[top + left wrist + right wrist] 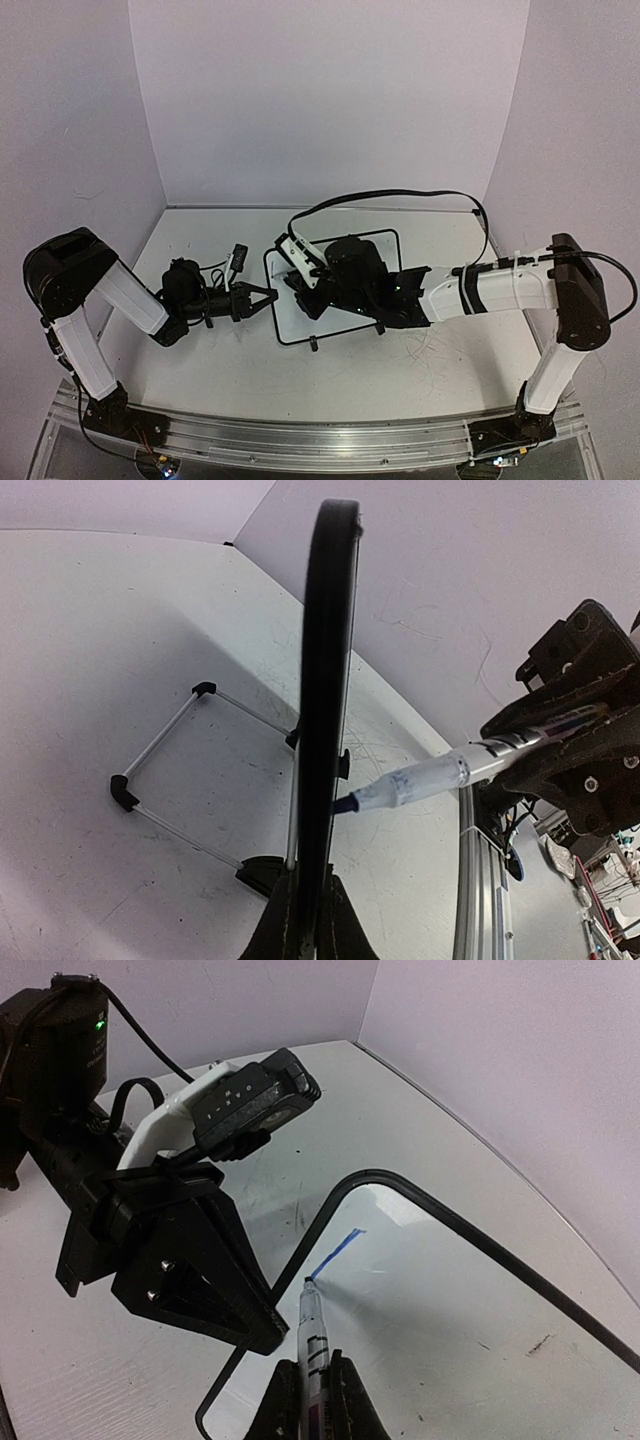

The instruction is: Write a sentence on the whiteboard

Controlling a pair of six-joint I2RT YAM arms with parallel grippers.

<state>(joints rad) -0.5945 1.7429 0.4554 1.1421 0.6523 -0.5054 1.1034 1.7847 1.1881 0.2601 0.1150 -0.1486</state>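
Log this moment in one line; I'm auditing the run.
left hand: shut on whiteboard edge | right hand: shut on marker | marker tip on board | written: one short blue stroke only

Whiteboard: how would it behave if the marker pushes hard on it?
Probably stiff: the whiteboard looks straight edge-on. Likely light and apt to tip or slide, propped on a thin wire stand; the left hand clamping its edge should steady it.

A robotics lab: 2 robot arms (130,295) on an aluminium rail (300,440) inside plain pale walls (330,100).
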